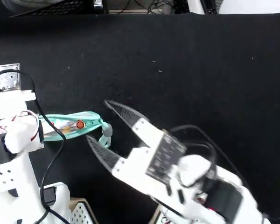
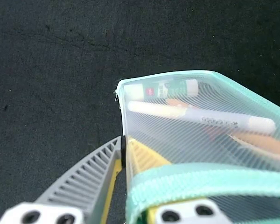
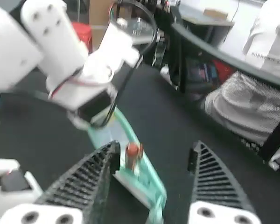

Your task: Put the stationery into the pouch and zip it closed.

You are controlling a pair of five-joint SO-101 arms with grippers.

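A translucent pouch (image 1: 70,122) with a teal edge is held off the black table by my left gripper (image 1: 42,128), which is shut on one end of it. In the left wrist view the pouch (image 2: 200,140) holds a white pen (image 2: 200,116), a glue stick (image 2: 168,88) and an orange item (image 2: 261,142). My right gripper (image 1: 97,120) is open, its two fingers straddling the pouch's free end. From the right wrist, the pouch (image 3: 140,182) and the orange item in it lie between the spread fingers (image 3: 95,182).
Black cloth covers the table (image 1: 186,70). The left arm's white body (image 3: 74,60) stands close behind the pouch. A metal plate (image 1: 4,77) sits at the left edge, and perforated white boxes (image 1: 79,212) at the near edge.
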